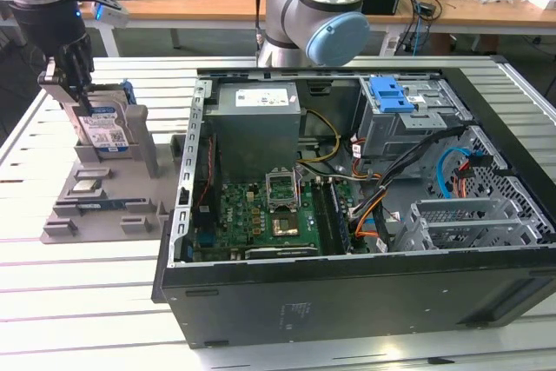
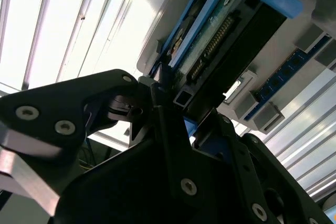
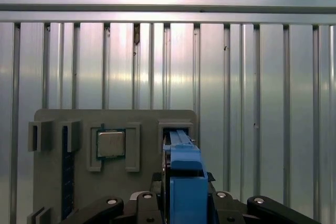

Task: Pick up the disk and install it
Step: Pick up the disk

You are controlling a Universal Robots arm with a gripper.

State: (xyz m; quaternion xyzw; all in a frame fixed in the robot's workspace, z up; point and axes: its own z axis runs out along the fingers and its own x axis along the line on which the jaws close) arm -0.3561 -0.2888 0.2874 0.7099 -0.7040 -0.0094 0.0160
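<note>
The disk (image 1: pixel 106 128) is a silver drive with a white-and-blue label and a blue frame. It stands on edge in a slot of the grey holder (image 1: pixel 95 215) at the exterior view's left. My gripper (image 1: pixel 74 84) comes down from above and is shut on the disk's upper edge. In the second wrist view the black fingers (image 2: pixel 168 95) press on either side of the disk (image 2: pixel 226 30) near its connector end. In the first wrist view the disk's blue frame (image 3: pixel 185 171) sits between my gripper's (image 3: pixel 185 195) fingers.
The open computer case (image 1: pixel 347 293) lies at the exterior view's right, with a grey power supply (image 1: pixel 256 115), a motherboard (image 1: pixel 269 215) and a blue clip (image 1: pixel 391 93) on the drive bay. The holder also carries a processor chip (image 3: pixel 110 144) and a memory stick (image 3: pixel 67 177).
</note>
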